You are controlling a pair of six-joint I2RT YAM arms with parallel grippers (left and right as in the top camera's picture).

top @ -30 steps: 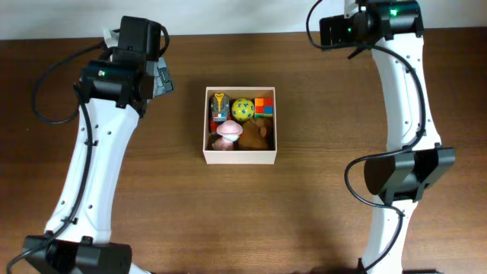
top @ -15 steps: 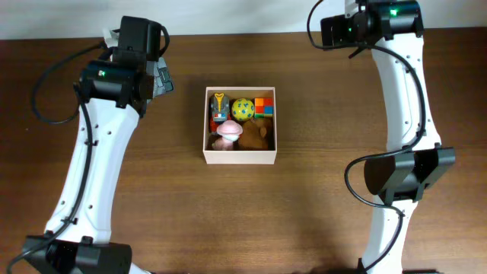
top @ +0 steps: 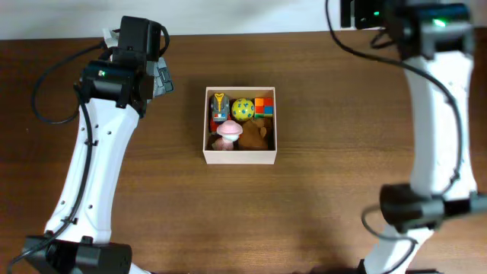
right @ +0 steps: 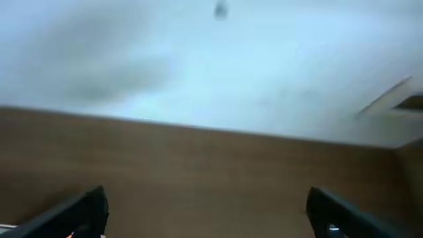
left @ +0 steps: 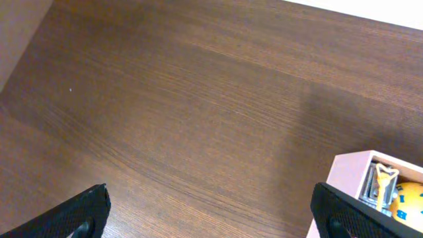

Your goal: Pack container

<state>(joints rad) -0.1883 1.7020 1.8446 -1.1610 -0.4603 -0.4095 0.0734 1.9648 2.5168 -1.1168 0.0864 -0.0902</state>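
The container, a square shallow box with pale cream walls, sits at the table's middle. It holds several small toys: a yellow ball, a pink mushroom-like toy, a brown plush and a red-and-orange block. Its corner shows at the lower right of the left wrist view. My left gripper is open and empty, to the container's left. My right gripper is open and empty, raised near the back right of the table; that view is blurred.
The brown wooden table spreads all around the container. A pale wall rises behind the table's far edge.
The right arm has swung to the right and back, away from the container. The left arm and the container have not moved.
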